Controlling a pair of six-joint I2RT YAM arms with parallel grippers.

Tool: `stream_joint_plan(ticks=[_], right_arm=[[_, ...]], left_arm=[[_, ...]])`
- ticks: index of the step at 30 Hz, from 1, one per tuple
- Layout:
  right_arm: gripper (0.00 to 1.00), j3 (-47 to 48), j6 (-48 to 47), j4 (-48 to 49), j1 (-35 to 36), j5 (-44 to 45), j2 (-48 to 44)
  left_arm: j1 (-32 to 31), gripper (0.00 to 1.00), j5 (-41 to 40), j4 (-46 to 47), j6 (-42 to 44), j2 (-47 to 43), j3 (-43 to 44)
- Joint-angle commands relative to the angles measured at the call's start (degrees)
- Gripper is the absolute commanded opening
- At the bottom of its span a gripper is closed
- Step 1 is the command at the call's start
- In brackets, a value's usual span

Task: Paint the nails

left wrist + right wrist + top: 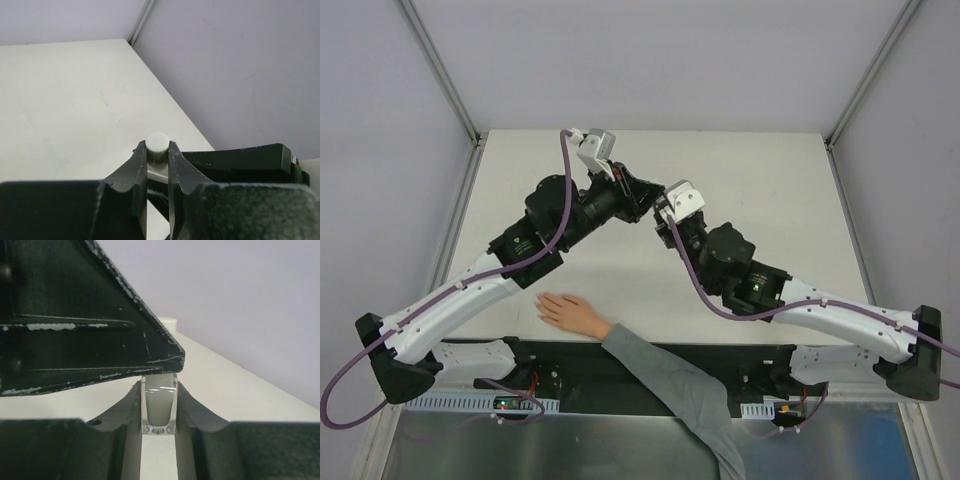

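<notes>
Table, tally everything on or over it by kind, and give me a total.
Robot arms: 2, left arm and right arm
Human hands: 1, the hand in a grey sleeve
Bottles: 1, the bottle with its white cap
Total: 4

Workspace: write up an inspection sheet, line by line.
Surface: white table, faint scuffs in the left wrist view.
Job's things: hand flat at the near edge, grey sleeve; nails too small to judge; bottle and its white cap held between the arms, mid-table.
Clutter: nothing seen.
Grippers: left gripper shut on cap; right gripper shut on bottle.
Cables: purple cable on the left arm, another on the right, both apart from the hand.
Surroundings: grey walls, metal posts.
</notes>
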Motion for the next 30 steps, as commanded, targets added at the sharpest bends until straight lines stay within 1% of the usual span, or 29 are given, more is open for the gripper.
stream_joint_plan(ticks=[1, 2, 3, 4, 5, 6, 7, 8, 9, 10, 11, 12, 14, 15, 16, 18, 19, 20, 21, 24, 25, 27, 28, 29, 30], right_arm=[[0.00, -1.4, 2.5, -4.2, -3.7, -22.7, -6.2], [0.00, -2.0, 4.4, -5.0, -5.7, -28.2, -7.2], [0.00, -2.3, 6.5, -5.8, -9.6, -33.7, -8.6], [0.00, -2.3, 9.9, -7.2, -11.5, -43.5, -9.1], [0.00, -2.0, 11.7, -7.9, -13.5, -48.4, -9.4], [0.00, -1.9, 13.5, -8.3, -17.6, -53.5, -9.6], [0.00, -1.9, 17.4, -8.2, -19.7, -63.5, -9.7], [0.00, -1.7, 19.3, -7.9, -23.7, -68.9, -9.4], [0.00, -1.1, 21.1, -7.4, -25.4, -73.8, -9.0], [0.00, -1.1, 23.5, -5.2, -26.7, -80.9, -8.3], [0.00, -1.3, 27.4, -3.3, -27.8, -83.8, -7.8], [0.00, -1.6, 29.2, -1.6, -29.1, -85.7, -7.5], [0.00, -1.5, 33.7, 2.5, -29.9, -88.6, -6.2], [0.00, -1.6, 35.0, 4.1, -30.2, -89.2, -5.7], [0.00, -1.8, 36.4, 7.5, -30.3, -90.0, -5.1], [0.00, -2.0, 41.1, 11.3, -30.8, -90.6, -3.9], [0.00, -2.3, 42.3, 14.1, -31.1, -90.4, -3.7], [0.00, -2.1, 43.1, 15.0, -31.4, -90.1, -3.1], [0.00, -2.1, 44.4, 15.9, -31.7, -89.5, -2.9], [0.00, -2.6, 46.4, 18.1, -32.6, -88.6, -2.7], [0.00, -2.7, 46.7, 18.3, -32.8, -87.9, -2.6], [0.00, -2.6, 47.2, 18.3, -33.4, -87.2, -2.1], [0.00, -2.6, 47.2, 18.2, -33.3, -86.8, -2.1], [0.00, -2.6, 46.7, 17.8, -33.5, -86.3, -2.2], [0.00, -2.6, 46.0, 15.5, -33.3, -84.0, -2.7]], left_arm=[[0.1, 0.27, -1.7, -0.4, 1.2, 0.3, 3.1], [0.5, 0.42, -0.3, -0.3, 1.4, -0.4, 2.9], [0.7, 0.50, 1.8, -0.2, 1.7, -0.9, 2.7], [1.2, 0.59, 3.7, 0.0, 1.7, -1.4, 2.0], [2.7, 0.63, 9.7, 0.6, 1.5, -2.4, 1.5], [4.0, 0.66, 12.6, 1.2, 0.0, -3.0, 0.9], [5.2, 0.69, 15.4, 3.5, -1.3, -3.6, -1.0], [8.3, 0.72, 22.7, 5.8, -2.6, -5.0, -2.3], [9.5, 0.73, 25.9, 8.5, -5.5, -5.5, -3.8], [10.6, 0.73, 29.3, 15.0, -7.1, -6.1, -6.7], [11.6, 0.73, 34.3, 18.2, -8.6, -6.8, -8.0], [12.3, 0.72, 36.7, 21.7, -10.8, -6.8, -9.2], [12.4, 0.71, 39.6, 26.4, -11.7, -6.0, -9.9], [12.4, 0.70, 42.4, 27.0, -12.5, -5.3, -9.5], [12.4, 0.68, 43.3, 27.2, -12.8, -4.6, -8.4], [12.4, 0.62, 44.7, 27.4, -13.5, -3.0, -7.4], [12.3, 0.61, 45.6, 27.8, -13.8, -2.7, -7.0], [12.4, 0.59, 46.1, 28.1, -14.0, -2.3, -7.0], [12.4, 0.53, 46.3, 28.4, -14.2, -2.1, -6.9], [12.4, 0.47, 46.4, 28.4, -14.3, -2.2, -7.0], [12.3, 0.42, 46.4, 28.4, -14.3, -2.2, -7.2], [12.3, 0.36, 46.1, 28.3, -14.1, -2.4, -7.2], [12.4, 0.31, 45.8, 27.7, -14.0, -2.5, -7.3], [12.4, 0.17, 44.5, 27.3, -13.7, -2.6, -7.3], [12.3, 0.07, 43.6, 26.6, -13.1, -2.8, -6.9]])
